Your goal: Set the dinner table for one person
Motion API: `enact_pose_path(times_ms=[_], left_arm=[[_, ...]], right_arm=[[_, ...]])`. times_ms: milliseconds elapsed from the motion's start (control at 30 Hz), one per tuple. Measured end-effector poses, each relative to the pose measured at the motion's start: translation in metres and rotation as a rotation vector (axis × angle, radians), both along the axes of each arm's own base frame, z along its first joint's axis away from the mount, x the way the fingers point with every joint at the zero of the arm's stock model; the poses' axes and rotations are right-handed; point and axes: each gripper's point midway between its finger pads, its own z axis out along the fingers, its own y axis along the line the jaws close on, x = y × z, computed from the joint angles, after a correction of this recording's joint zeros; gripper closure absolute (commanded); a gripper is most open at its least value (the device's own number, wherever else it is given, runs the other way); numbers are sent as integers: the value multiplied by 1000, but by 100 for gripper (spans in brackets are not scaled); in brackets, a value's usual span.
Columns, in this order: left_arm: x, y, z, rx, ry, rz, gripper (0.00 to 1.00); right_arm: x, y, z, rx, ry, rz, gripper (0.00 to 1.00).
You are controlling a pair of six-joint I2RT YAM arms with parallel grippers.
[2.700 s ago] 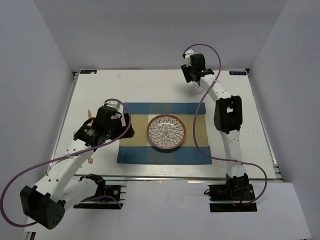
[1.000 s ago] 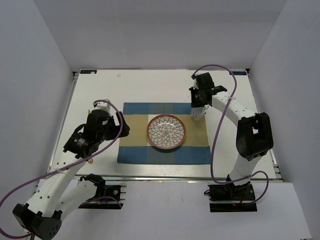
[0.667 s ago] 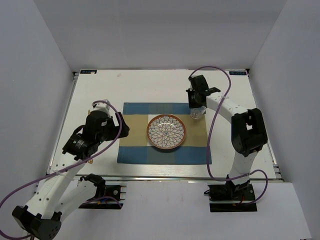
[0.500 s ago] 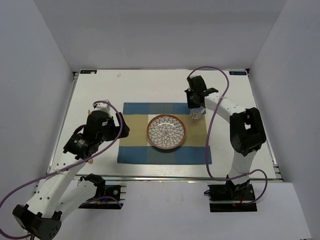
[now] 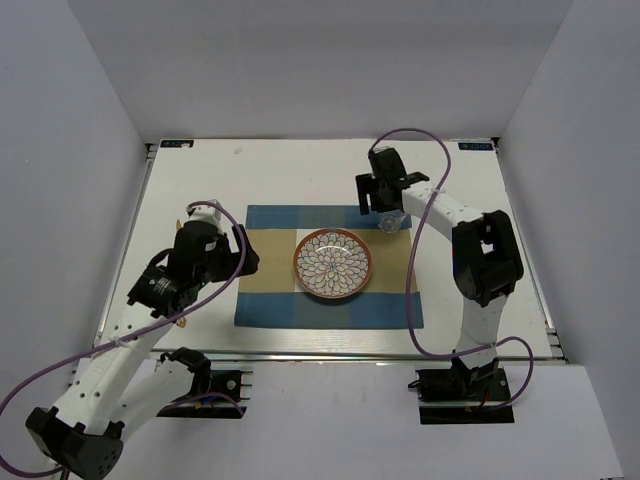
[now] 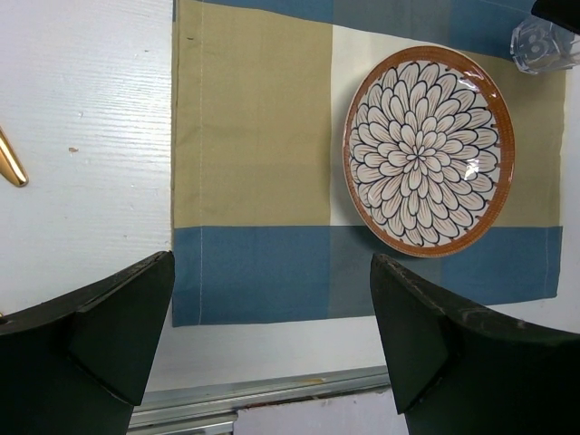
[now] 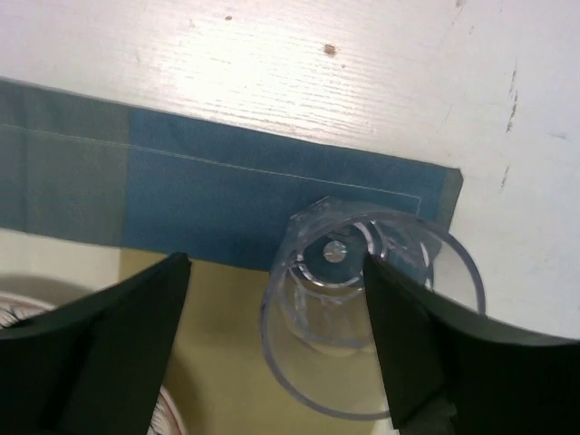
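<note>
Right gripper (image 7: 275, 263) — wide above glass (image 7: 362, 304)

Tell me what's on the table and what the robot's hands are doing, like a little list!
table: white
placemat: blue and tan checks, in the middle of the table
plate: flower pattern, brown rim, on the placemat
glass: clear, upright, on the placemat's far right corner
gold thing: on the table left of the placemat, mostly out of view
right gripper: open, one finger left of the glass, the other at its mouth
left gripper: open, empty, above the placemat's near left part
</note>
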Motion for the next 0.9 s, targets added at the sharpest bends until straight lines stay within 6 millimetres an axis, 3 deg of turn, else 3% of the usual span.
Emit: enact_pose_path(times_ms=[100,200,300,367,467,533,567,633,800,900], left_arm=[[1,1,-2,6,6,4,2],[2,2,-4,13,14,19,2],[4,9,-12,42,43,67,2],[6,16,-22,73,92,120,2],[11,29,-40,132,179,232,2],[13,41,-54,152,238,316,2],[15,47,-60,154,261,354,2],[20,64,-72,138,313,440,2],[34,105,-115,115,486,603,2],[35,116,-138,110,581,633,2]], right_arm=[[-3,5,4,16,5,15,11],[-11,14,22,61,-3,49,11],[-20,25,69,148,-71,86,11],[-29,29,114,219,-153,111,11],[-59,29,178,338,-291,155,11],[-87,24,201,412,-354,182,11],[-100,22,203,443,-368,195,11],[-123,22,193,492,-359,220,11],[-186,21,96,548,-147,231,11],[-217,21,62,596,-69,243,11]])
